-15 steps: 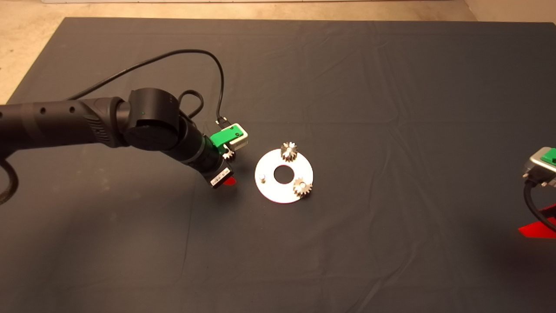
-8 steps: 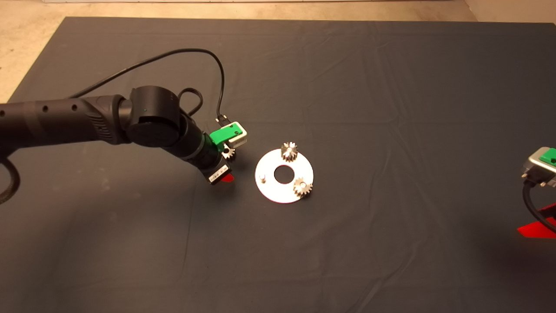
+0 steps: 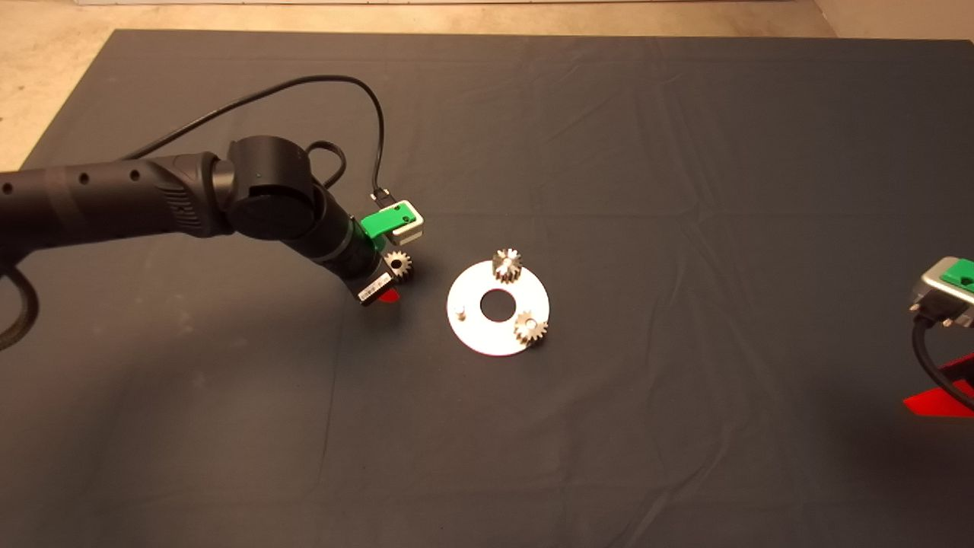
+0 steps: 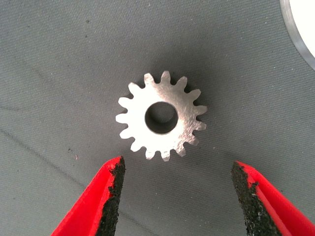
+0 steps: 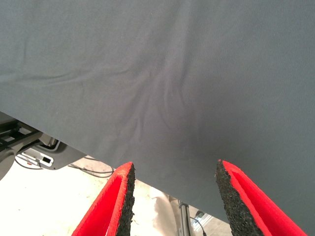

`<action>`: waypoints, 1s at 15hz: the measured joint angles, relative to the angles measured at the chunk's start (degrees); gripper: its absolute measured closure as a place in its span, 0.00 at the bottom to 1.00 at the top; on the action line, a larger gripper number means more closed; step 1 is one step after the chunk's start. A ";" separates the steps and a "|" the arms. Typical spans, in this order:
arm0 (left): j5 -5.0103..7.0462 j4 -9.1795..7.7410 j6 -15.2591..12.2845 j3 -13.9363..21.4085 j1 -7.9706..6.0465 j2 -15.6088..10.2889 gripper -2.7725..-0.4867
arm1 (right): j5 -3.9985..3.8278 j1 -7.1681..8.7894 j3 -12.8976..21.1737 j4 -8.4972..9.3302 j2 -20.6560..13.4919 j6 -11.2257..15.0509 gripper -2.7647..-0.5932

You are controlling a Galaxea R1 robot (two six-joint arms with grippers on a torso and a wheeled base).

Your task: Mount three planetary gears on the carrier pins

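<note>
The third planetary gear [image 4: 161,118], a small toothed steel wheel with a shiny face and round centre bore, lies flat on the dark grey mat [image 3: 609,426] just ahead of the left gripper [image 4: 177,196], whose red fingers stand wide apart, holding nothing; over the last second this gripper has drawn back, leaving the gear uncovered and ungrasped. Just beside it, the flat white-silver disc [image 3: 472,335] carries two gears [image 3: 506,265] [image 3: 530,329] on pins, one bare carrier pin [image 3: 459,311] waiting. The right gripper [image 5: 173,196], only partly open, sits parked at the mat's right edge.
</note>
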 joint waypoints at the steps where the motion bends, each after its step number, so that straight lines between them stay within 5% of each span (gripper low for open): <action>1: 0.01 0.01 0.00 -0.14 0.00 0.14 0.56 | 0.01 0.00 0.00 0.02 0.04 0.00 0.73; 6: 0.15 0.12 0.66 -2.74 0.00 3.17 0.56 | -0.04 -0.02 0.00 0.04 0.04 -0.02 0.73; 15: -0.05 0.12 1.76 -4.61 -0.35 3.69 0.56 | 0.02 -0.13 -0.33 0.04 2.01 -0.02 0.73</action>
